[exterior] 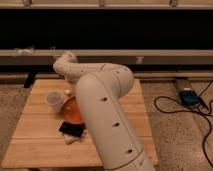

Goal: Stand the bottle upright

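Observation:
My arm (100,110) fills the middle of the view and bends at an elbow (65,64) above the far side of the wooden table (35,142). The gripper is hidden behind the arm, so I do not see it. A small cream-white bit (67,92) shows just right of the white cup (54,100), at the arm's edge. It may be the bottle, but most of it is hidden and I cannot tell how it lies.
An orange round dish (71,111) sits against the arm beside the cup. A dark flat object (72,129) lies on a pale piece in front of it. A blue box with black cables (189,96) lies on the floor at right.

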`<state>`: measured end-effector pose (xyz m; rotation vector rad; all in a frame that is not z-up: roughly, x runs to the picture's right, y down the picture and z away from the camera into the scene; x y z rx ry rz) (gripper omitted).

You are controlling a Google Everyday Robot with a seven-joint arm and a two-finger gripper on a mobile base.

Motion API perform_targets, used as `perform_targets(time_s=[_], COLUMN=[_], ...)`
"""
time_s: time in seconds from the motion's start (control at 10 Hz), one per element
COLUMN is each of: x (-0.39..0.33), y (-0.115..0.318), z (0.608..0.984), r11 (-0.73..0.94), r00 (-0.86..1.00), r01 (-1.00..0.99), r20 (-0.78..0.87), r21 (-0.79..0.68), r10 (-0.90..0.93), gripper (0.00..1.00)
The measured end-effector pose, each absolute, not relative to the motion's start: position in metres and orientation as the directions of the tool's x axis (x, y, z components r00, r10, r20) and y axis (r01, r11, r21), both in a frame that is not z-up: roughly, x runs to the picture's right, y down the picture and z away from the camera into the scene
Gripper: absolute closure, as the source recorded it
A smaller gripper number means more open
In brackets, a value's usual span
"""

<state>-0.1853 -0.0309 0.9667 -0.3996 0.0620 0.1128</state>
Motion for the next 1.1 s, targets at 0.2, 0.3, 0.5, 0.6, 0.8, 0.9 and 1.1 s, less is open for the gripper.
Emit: perform_targets(time_s=[0.2,0.3,0.5,0.6,0.8,0.9,1.1], x=[-0.191,-0.196,-0.203,-0.207,-0.211,-0.212,-0.212], y=[-0.031,-0.030,-0.026,-0.024,-0.021,-0.018,-0.014], z=[0.971,0.974,0.980,0.983,0.989,0.992,0.997], r11=[0.913,0.912,0.906,0.903,0.898,0.899,0.903], r00=[0.995,0.997,0.999,0.999,0.997,0.995,0.990], r01=[-0.092,-0.073,-0.019,0.012,0.050,0.072,0.107], r20=[-0.067,-0.056,-0.040,-0.031,-0.025,-0.030,-0.042], r21=[-0.398,-0.404,-0.422,-0.430,-0.438,-0.433,-0.416], r10=[0.071,0.054,0.002,-0.028,-0.068,-0.094,-0.136], gripper=[0.30,0.30,0.30,0.30,0.30,0.30,0.30])
